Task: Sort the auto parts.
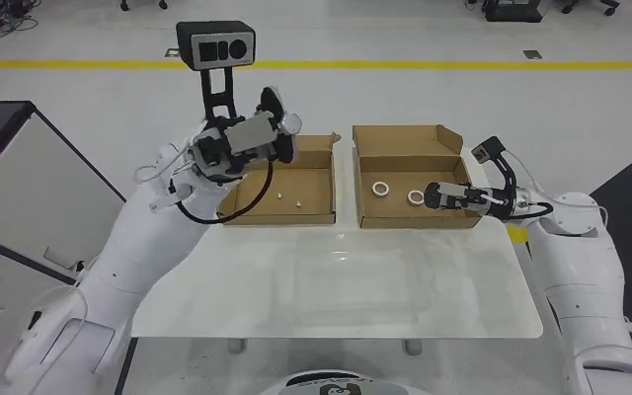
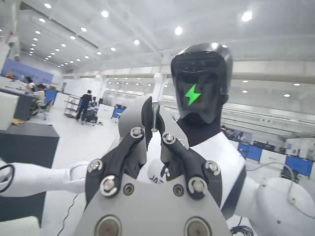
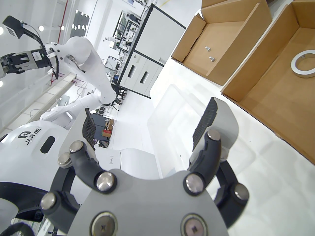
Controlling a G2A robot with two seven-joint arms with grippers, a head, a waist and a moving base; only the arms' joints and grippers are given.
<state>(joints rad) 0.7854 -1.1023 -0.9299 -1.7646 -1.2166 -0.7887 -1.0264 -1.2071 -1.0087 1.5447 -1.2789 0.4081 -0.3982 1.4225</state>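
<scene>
Bolts (image 1: 280, 195) and rings (image 1: 379, 188) lie sorted in two open cardboard boxes at the far side of the white counter (image 1: 336, 286) in the top view. Two small bolts sit near each other but apart on the floor of the left box (image 1: 311, 188). The right box (image 1: 405, 148) holds two silvery rings, one toward its left end and a second ring (image 1: 416, 197) near its middle. The left arm (image 1: 148, 227) is raised above the left end of the left box, with the left jaws turned upward, away from the counter. The right arm (image 1: 553, 212) comes in from the right, and the right jaws hang over the right end of the right box, just beside the second ring. In the left wrist view the left jaws are clamped on a held bolt (image 2: 154, 117), a threaded one lying lengthwise between the two dark pads (image 2: 147, 119) and up in the air with the ceiling lights behind it. In the right wrist view the right jaws stand wide apart with nothing between them, and the bare counter (image 3: 246, 173) lies beyond. Farther off, the left box (image 3: 228, 8) shows the two bolts (image 3: 208, 48) close together on its floor, and the right box (image 3: 270, 87) shows one ring (image 3: 303, 65) lying flat. The left arm (image 3: 73, 52) shows in the distance, lifted high.
</scene>
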